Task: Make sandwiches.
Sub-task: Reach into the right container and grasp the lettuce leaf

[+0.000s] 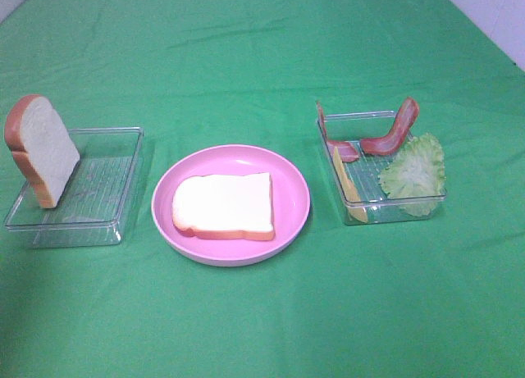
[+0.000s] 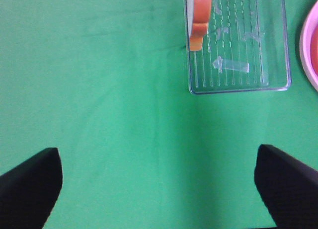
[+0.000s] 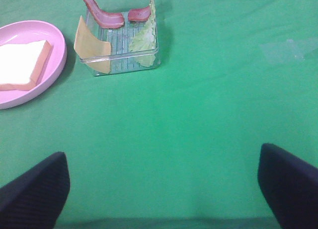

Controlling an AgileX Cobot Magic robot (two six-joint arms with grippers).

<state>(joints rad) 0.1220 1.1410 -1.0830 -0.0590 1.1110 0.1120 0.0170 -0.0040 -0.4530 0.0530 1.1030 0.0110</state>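
One white bread slice [image 1: 223, 206] with an orange-brown crust lies flat on the pink plate [image 1: 291, 199]. A second bread slice [image 1: 41, 151] stands on edge in the left clear tray [image 1: 98, 199]. The right clear tray [image 1: 354, 116] holds two bacon strips [image 1: 395, 130], a yellow cheese square [image 1: 344, 181] leaning on its wall, and a lettuce leaf [image 1: 415, 173]. My left gripper [image 2: 159, 199] hovers open over bare cloth, short of the left tray [image 2: 238, 82]. Likewise open, my right gripper [image 3: 161, 199] hangs short of the cheese [image 3: 92, 50] and lettuce [image 3: 144, 38]. Neither gripper shows in the exterior high view.
Green cloth [image 1: 262, 58] covers the whole table. In the left wrist view the standing slice's crust [image 2: 198, 20] and the plate's rim [image 2: 310, 45] show at the frame edges. The right wrist view shows the plate [image 3: 55, 60] with its bread [image 3: 22, 62] beside the right tray.
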